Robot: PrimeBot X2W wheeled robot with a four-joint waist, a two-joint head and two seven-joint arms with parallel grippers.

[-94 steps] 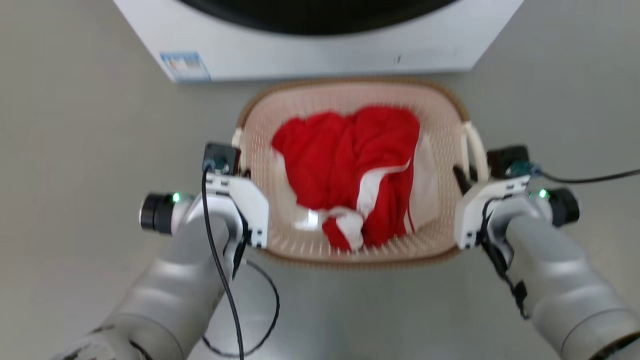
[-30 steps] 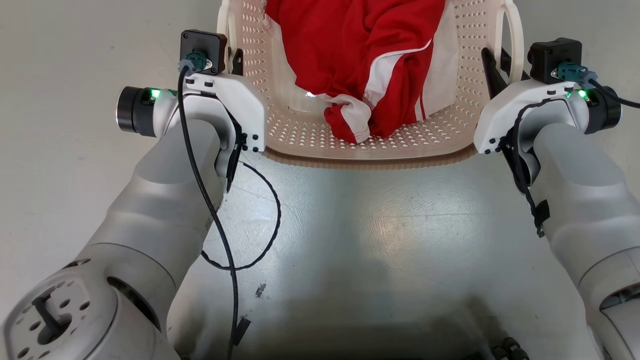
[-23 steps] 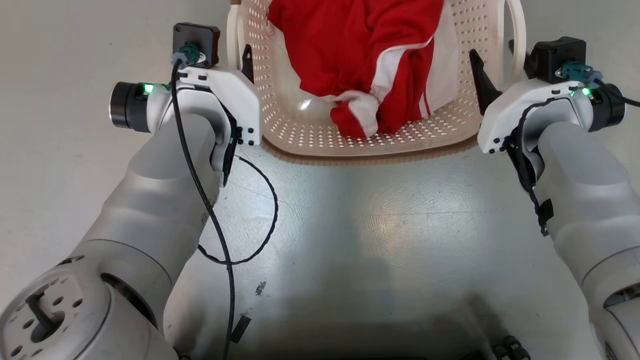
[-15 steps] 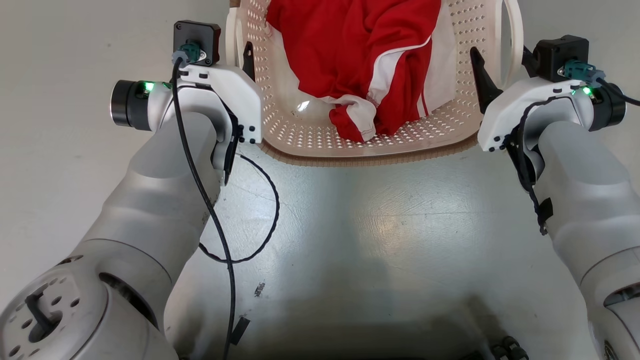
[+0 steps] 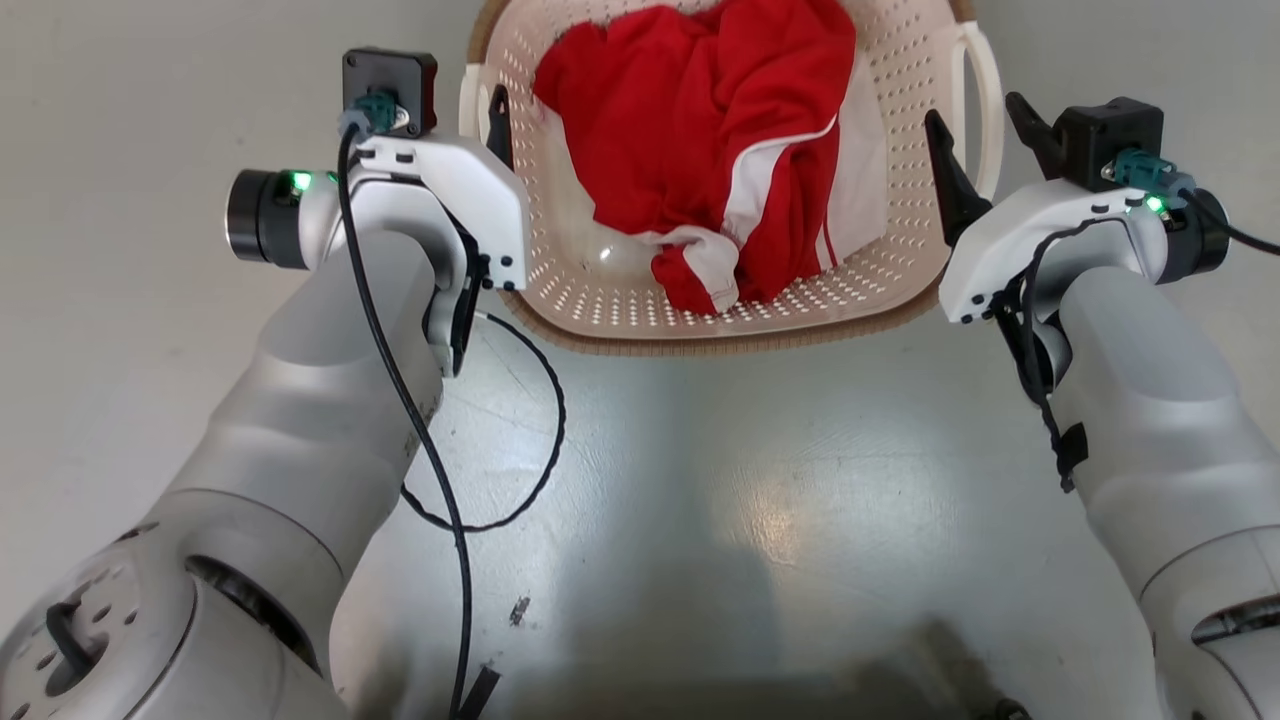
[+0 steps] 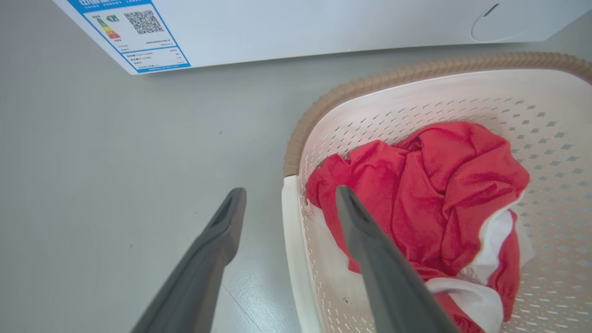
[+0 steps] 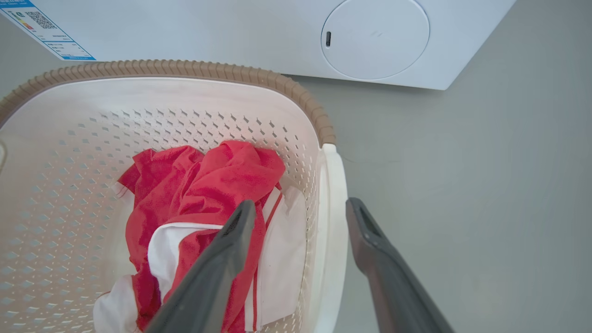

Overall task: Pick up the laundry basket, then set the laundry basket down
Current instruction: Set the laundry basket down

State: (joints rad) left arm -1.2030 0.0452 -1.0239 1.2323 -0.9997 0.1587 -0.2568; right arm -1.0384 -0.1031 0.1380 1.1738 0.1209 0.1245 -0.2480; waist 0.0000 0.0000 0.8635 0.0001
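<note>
The laundry basket (image 5: 700, 340) is cream-white and perforated with a brown woven rim, and it stands on the grey floor holding red and white clothes (image 5: 710, 170). My left gripper (image 6: 290, 190) is open, its two fingers astride the basket's left white handle (image 6: 292, 249) without touching it. My right gripper (image 7: 300, 202) is open too, with one finger over the inside of the basket and the other outside the right handle (image 7: 334, 222). In the head view the left gripper (image 5: 472, 100) and right gripper (image 5: 973, 108) flank the basket just above its handles.
A white washing machine (image 7: 208, 27) stands right behind the basket (image 7: 185, 68), with a blue label (image 6: 134, 32) on its lower front. Open grey floor lies to both sides of the basket (image 6: 370, 83) and in front of it. A black cable (image 5: 530, 470) hangs from my left arm.
Both grippers have opened and let go of the basket's handles. The basket now sits lower, apart from the fingers. The head view has shifted a little.
</note>
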